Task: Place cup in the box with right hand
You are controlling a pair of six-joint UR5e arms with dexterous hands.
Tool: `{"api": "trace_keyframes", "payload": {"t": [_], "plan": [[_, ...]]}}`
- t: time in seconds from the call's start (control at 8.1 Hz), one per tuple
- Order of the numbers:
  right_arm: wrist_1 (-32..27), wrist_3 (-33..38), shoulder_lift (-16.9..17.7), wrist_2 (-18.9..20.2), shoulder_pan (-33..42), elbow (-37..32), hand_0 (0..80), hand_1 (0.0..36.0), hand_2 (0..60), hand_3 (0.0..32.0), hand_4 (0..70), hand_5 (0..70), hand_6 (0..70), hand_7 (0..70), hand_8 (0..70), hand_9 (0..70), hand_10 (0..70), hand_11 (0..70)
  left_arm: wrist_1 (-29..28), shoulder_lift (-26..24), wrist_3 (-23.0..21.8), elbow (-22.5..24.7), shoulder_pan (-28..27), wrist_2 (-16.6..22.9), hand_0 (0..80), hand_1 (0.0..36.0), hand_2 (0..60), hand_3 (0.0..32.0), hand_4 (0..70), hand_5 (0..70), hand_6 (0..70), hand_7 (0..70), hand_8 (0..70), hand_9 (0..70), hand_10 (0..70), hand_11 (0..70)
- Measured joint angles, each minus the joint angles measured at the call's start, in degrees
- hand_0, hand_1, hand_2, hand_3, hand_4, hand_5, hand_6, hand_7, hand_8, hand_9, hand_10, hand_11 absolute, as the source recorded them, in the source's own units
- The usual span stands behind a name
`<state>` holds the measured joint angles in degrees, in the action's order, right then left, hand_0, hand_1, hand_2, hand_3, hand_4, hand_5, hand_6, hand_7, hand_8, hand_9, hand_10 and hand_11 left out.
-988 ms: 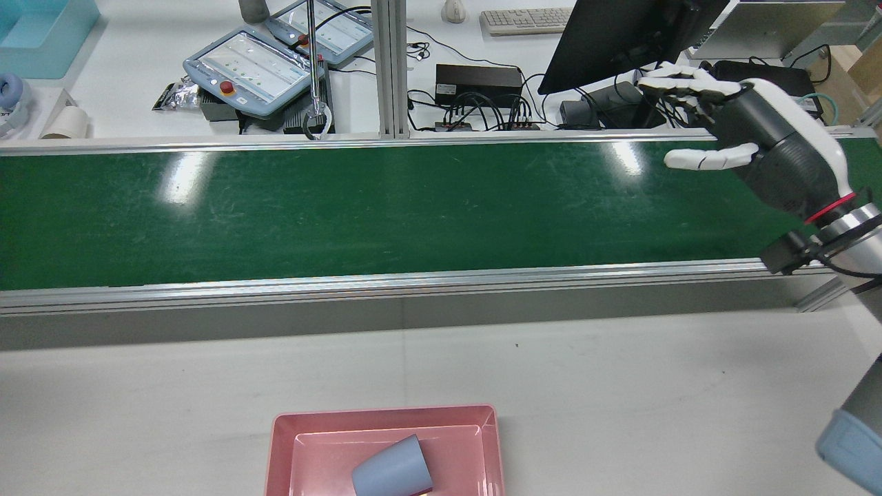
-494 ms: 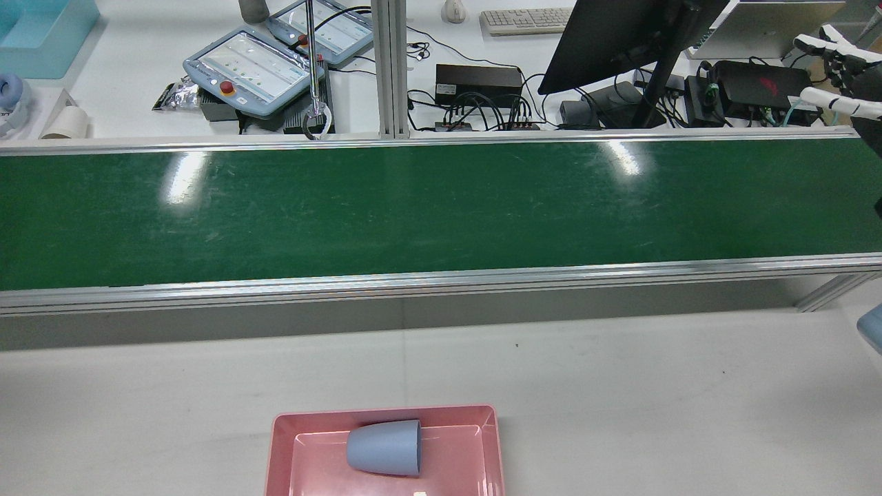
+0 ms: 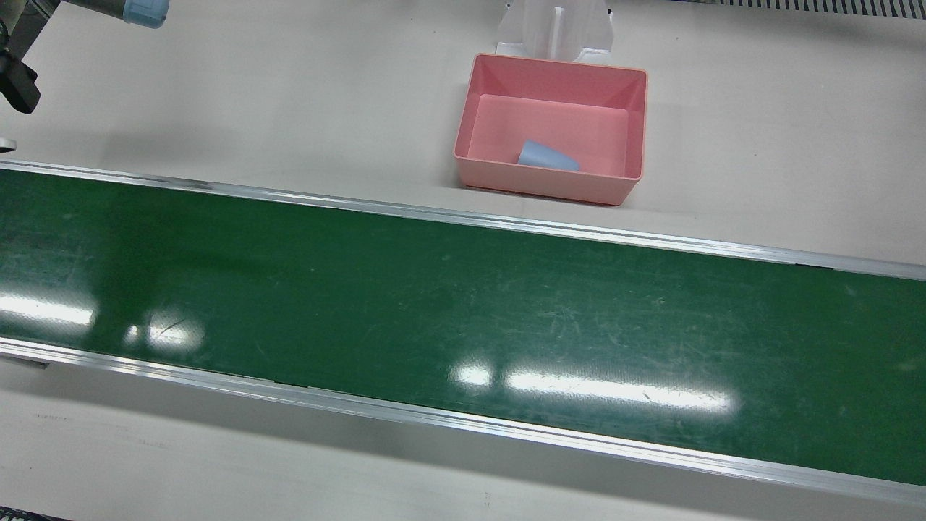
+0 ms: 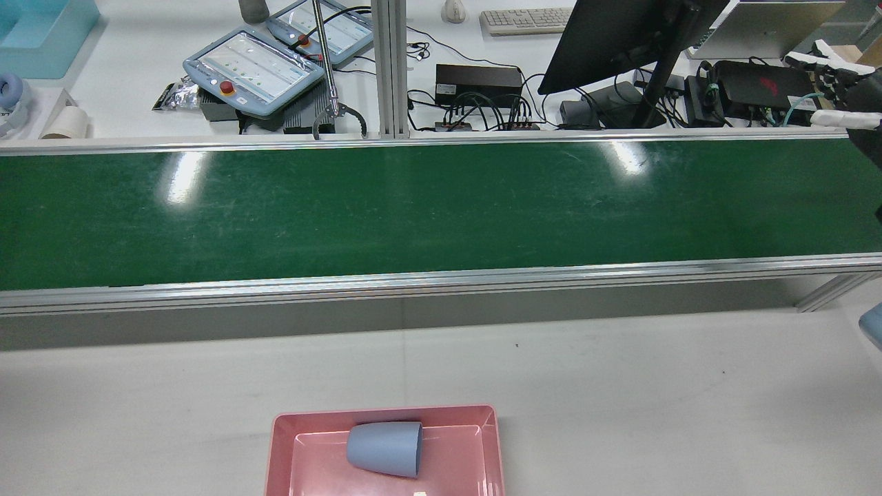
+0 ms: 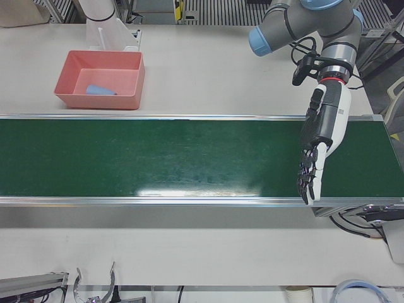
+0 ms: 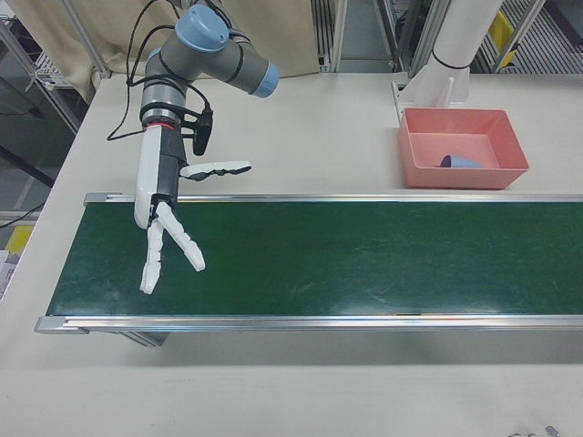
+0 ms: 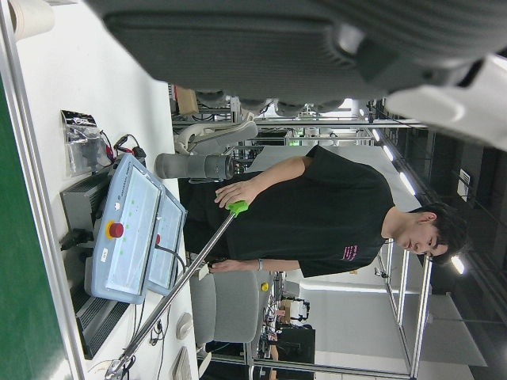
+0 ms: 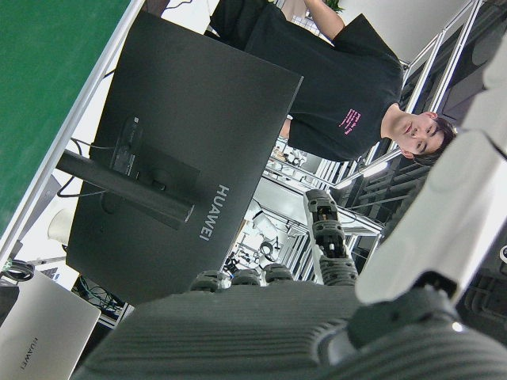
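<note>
The blue-grey cup point(image 4: 384, 448) lies on its side inside the pink box point(image 4: 386, 413), with no hand on it. It also shows in the front view point(image 3: 546, 155), the left-front view point(image 5: 101, 90) and the right-front view point(image 6: 460, 163). My right hand point(image 6: 168, 223) is open and empty, fingers spread, hanging over the far end of the green belt, well away from the box point(image 6: 460, 114). In the rear view only its fingers point(image 4: 837, 62) show at the right edge. My left hand point(image 5: 319, 148) is open and empty over the belt's other end.
The green conveyor belt point(image 4: 413, 207) with metal rails runs across the table between the box and the back desk. A monitor point(image 4: 613, 34), pendants point(image 4: 255, 65) and cables lie behind it. A person holds a grabber tool point(image 4: 337, 114) near the belt's far rail.
My right hand has drawn away to the right, almost out of the rear view. The cup has rolled in the box and settled on its side. The grabber tool has shifted right.
</note>
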<state>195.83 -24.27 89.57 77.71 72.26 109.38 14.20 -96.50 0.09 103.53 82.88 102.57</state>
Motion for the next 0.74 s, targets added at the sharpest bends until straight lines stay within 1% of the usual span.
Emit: {"api": "trace_keyframes", "payload": {"t": [0.25,0.37,0.49,0.62,0.74], "plan": [[0.0,0.1,-0.1,1.8,0.0,-0.1,45.1,8.5,6.7,0.0,6.7,3.5,2.4,5.7,0.2,2.7,2.0,4.2,-0.2,0.1,0.0,-0.4,0.0,0.0,0.0,0.0,0.0,0.0,0.0,0.0,0.0,0.0,0.0,0.0,0.0,0.0],[0.0,0.1,-0.1,2.2,0.0,-0.1,44.1,9.1,11.3,0.0,7.7,3.3,2.7,6.8,0.3,2.9,2.2,4.6,-0.3,0.2,0.0,-0.5,0.0,0.0,0.0,0.0,0.0,0.0,0.0,0.0,0.0,0.0,0.0,0.0,0.0,0.0],[-0.1,0.1,-0.2,2.3,-0.1,-0.2,42.5,10.9,19.2,0.0,7.2,3.2,3.0,8.3,0.4,3.2,2.4,4.7,-0.4,0.2,0.0,-0.6,0.0,0.0,0.0,0.0,0.0,0.0,0.0,0.0,0.0,0.0,0.0,0.0,0.0,0.0],[-0.2,0.1,-0.4,2.3,-0.3,-0.2,45.7,7.3,5.4,0.0,12.4,3.2,3.1,8.7,0.4,3.3,2.4,4.8,-0.4,0.2,0.0,-0.6,0.0,0.0,0.0,0.0,0.0,0.0,0.0,0.0,0.0,0.0,0.0,0.0,0.0,0.0],[-0.7,0.1,-1.0,2.3,-0.5,-0.3,40.8,12.9,27.5,0.0,5.8,3.2,3.2,8.9,0.4,3.4,2.4,4.7,-0.4,0.3,0.0,-0.6,0.0,0.0,0.0,0.0,0.0,0.0,0.0,0.0,0.0,0.0,0.0,0.0,0.0,0.0]]}}
